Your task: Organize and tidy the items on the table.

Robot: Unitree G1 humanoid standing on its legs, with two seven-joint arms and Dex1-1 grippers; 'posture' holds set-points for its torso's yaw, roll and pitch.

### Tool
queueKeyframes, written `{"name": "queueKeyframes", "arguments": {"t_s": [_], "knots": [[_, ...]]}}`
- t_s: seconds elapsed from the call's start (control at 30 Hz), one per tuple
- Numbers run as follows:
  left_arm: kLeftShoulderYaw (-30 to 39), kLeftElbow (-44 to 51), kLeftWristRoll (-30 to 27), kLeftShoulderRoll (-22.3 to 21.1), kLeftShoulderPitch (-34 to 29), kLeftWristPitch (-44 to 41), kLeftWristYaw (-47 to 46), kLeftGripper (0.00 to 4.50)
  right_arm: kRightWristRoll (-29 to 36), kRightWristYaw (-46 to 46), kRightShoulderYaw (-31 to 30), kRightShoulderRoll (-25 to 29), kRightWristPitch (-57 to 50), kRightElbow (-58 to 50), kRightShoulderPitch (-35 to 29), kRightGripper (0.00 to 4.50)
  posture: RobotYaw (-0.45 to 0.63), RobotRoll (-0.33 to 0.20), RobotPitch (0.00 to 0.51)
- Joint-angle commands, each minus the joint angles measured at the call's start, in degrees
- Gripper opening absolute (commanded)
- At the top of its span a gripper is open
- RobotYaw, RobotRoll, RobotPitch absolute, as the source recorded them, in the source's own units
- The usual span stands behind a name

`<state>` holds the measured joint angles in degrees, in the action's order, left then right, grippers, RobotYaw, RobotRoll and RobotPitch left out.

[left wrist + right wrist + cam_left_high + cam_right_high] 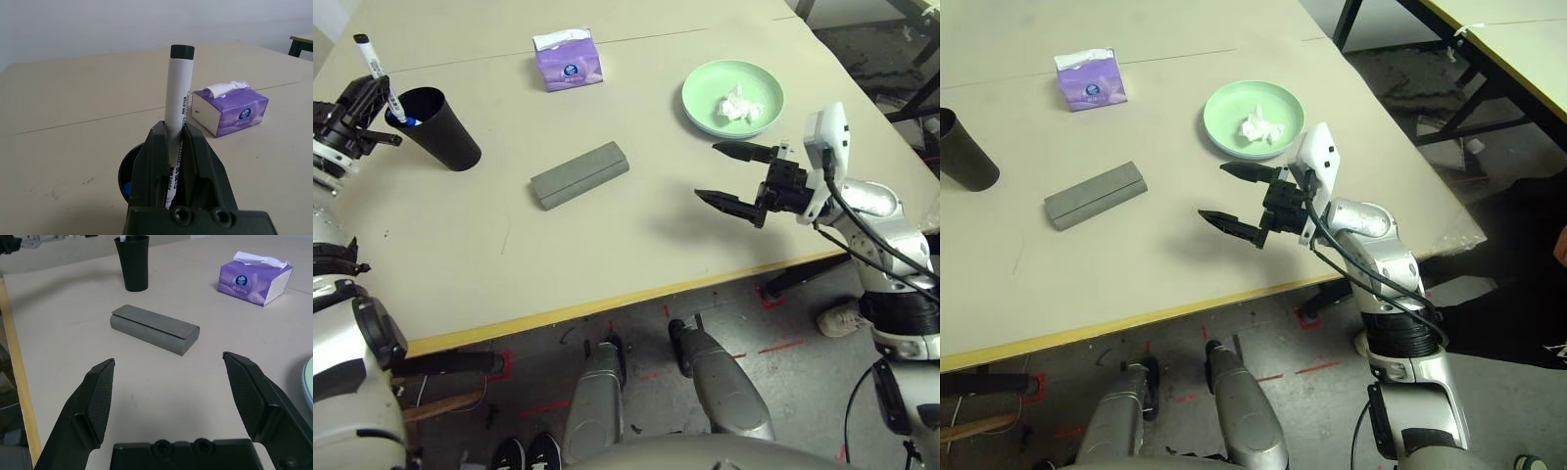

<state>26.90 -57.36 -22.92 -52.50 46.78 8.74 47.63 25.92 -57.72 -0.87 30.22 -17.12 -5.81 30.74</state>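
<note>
So the right jaws (710, 173) are hanging wide open over the near part of the counter (636, 230), nothing in them. The grey glasses case (580, 176) is lying a bit further in. Left jaws (389, 113) are pinching a white marker (372, 57), black end up, at the black cup (447, 132). Crumpled tissue (740, 105) is sitting on the green plate (732, 96), and the purple tissue box (568, 61) is standing farther back.

Plate (309, 384) cut by edge; blue cap (127, 189), perhaps, mostly hidden.
</note>
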Motion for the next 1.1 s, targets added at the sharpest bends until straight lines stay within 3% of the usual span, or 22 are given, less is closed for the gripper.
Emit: {"name": "queueKeyframes", "arguments": {"t_s": [0.03, 0.57, 0.97, 1.1], "knots": [[0.57, -1.59, 0.01, 0.54, -0.3, 1.33, 0.32, 0.27, 0.77, 0.01, 0.4, 0.62, -0.83, -1.79, -0.53, 4.5, -0.25, 0.0, 0.263], [0.48, -4.13, -0.08, 2.53, 1.43, 2.73, 0.78, 0.27, 1.71, 1.03, 0.79, 0.98, -2.25, -4.0, -1.16, 4.5, -0.27, 0.0, 0.256], [1.94, -3.72, -0.68, 1.44, 0.2, 2.44, 0.97, 4.34, 1.96, 0.91, 0.69, 0.92, -2.54, -3.52, -0.42, 4.5, -0.26, 0.0, 0.258], [2.3, -3.49, -0.66, 1.09, 0.04, 2.3, 1.19, 4.46, 1.88, 0.85, 0.48, 0.65, -2.38, -3.14, -0.25, 4.5, -0.25, 0.0, 0.259]]}}
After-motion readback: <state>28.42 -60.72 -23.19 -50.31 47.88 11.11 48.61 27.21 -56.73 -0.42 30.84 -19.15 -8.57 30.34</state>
